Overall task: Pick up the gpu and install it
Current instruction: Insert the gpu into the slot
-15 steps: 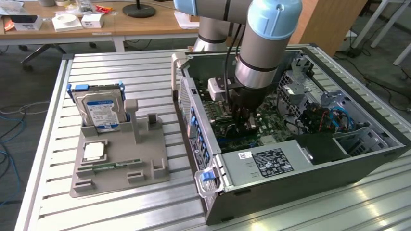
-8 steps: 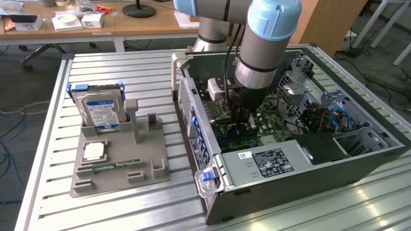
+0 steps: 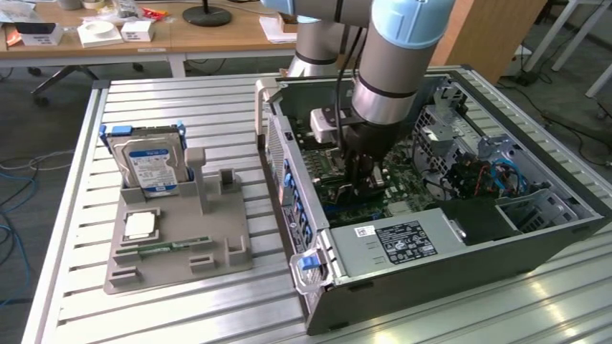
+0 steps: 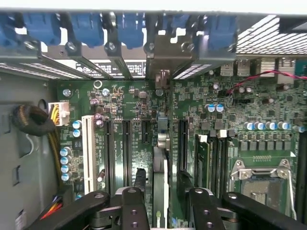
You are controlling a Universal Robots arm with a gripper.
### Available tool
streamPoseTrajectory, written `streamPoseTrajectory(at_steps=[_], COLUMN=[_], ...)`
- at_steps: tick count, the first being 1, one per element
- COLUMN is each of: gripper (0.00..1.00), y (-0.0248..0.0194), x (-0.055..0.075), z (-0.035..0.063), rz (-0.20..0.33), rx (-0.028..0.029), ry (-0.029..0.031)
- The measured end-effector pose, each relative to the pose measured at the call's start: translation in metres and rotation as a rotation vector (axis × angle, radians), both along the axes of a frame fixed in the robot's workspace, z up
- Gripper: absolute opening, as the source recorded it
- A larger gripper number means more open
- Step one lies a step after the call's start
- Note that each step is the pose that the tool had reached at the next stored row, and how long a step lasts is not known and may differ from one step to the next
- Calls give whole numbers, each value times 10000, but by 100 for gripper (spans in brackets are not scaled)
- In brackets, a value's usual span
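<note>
Exterior looks down from afar; wrist hovers close over the shared motherboard (image 4: 144, 120).

I see even, bright room light over the metal table (image 3: 172, 107), with soft glare streaks on its slats near the computer case (image 3: 535, 247). Inside the case the motherboard (image 4: 134, 110) looks dimmer, shadowed, slightly soft near the case wall.

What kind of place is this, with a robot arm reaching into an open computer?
Probably a robotics lab or workshop. An open computer case lies on a slatted metal table, a grey parts stand holds a hard drive, and wooden desks with clutter stand behind.
</note>
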State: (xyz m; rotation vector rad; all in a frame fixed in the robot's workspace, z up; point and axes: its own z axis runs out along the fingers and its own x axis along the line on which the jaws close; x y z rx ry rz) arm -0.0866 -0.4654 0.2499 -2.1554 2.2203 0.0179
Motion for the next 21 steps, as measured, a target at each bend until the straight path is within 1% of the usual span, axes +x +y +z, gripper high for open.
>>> streamPoseTrajectory(at_steps=[5,8,17,21], gripper=[39,39,39,39], y=[0,0,0,0], x=[0,0,0,0], z=[192,307,634,749], rz=[0,1,0,0], rx=[0,0,-1,-1], ry=[-1,-14,-79,-106])
